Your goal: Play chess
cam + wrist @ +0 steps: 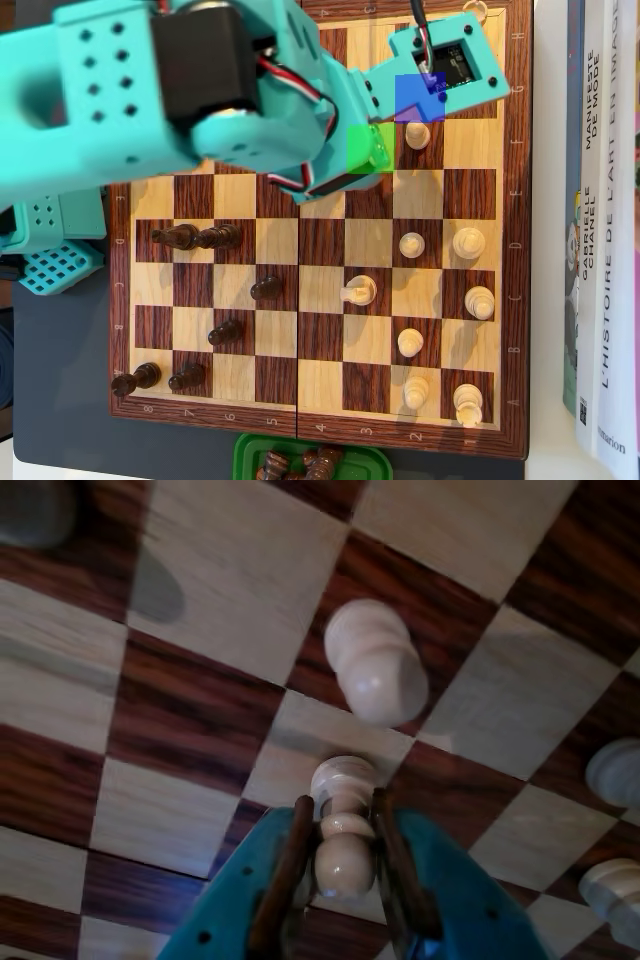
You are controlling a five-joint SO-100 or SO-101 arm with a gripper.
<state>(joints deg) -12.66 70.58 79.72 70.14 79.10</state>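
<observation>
The gripper (345,865) is clamping a white pawn (343,830) upright between its closed jaws, in the overhead view directly left of the neighbouring white pawn (375,662) standing one square beyond.

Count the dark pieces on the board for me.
6 dark pieces in the overhead view: two side by side at the left, one near the centre, one below it, two at the bottom left. The arm hides the top rows, so more may exist.
</observation>
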